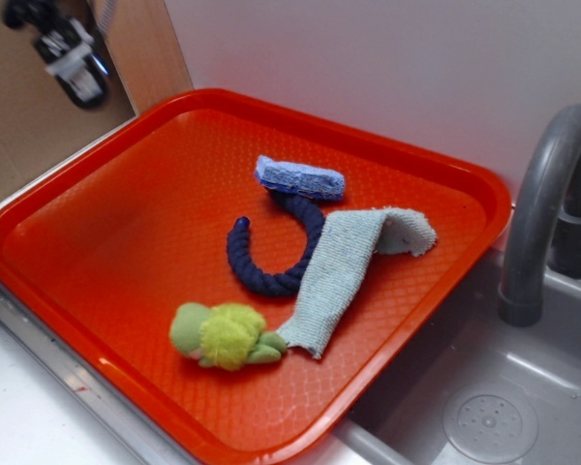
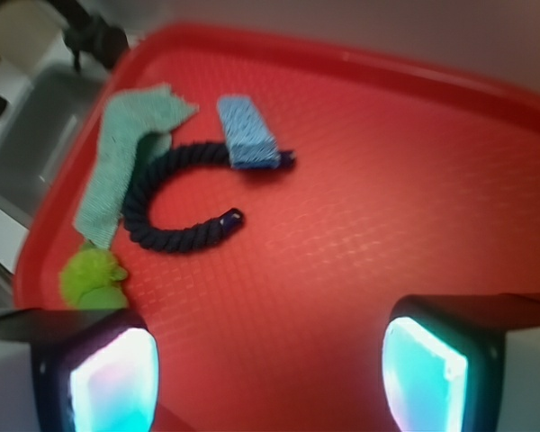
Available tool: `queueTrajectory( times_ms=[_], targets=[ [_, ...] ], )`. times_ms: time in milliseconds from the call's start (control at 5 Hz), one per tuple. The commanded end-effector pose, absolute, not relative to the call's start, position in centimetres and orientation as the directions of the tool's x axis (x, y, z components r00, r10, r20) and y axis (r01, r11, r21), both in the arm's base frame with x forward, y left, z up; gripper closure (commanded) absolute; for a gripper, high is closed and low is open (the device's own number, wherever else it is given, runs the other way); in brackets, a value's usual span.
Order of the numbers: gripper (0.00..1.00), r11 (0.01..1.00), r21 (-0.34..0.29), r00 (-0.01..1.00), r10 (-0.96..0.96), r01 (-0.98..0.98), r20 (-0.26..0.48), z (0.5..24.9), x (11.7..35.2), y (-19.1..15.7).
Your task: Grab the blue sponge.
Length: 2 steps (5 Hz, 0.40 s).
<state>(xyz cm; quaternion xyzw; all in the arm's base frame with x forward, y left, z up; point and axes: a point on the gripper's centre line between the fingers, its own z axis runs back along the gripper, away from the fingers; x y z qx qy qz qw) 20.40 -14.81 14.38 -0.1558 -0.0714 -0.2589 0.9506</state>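
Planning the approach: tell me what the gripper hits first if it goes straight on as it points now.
Probably bare orange tray. The gripper is open with empty tray floor between its fingers. The blue sponge and navy rope lie up-left of that line, though depth is unclear.

No text, label, brand, number or sign can be read in either view (the wrist view is also blurred); the orange tray [image 1: 97,223] and the things on it carry no visible print.
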Motion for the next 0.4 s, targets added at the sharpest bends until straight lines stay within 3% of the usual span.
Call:
queueTrajectory(
  times_ms=[0,200],
  targets=[
    [0.00,0.814,-0.256,0.853,-0.487,0.522,0.188,11.7,23.7,-18.3],
    [0.00,0.815,-0.276,0.861,-0.478,0.509,0.175,10.6,25.2,-18.6]
  ],
)
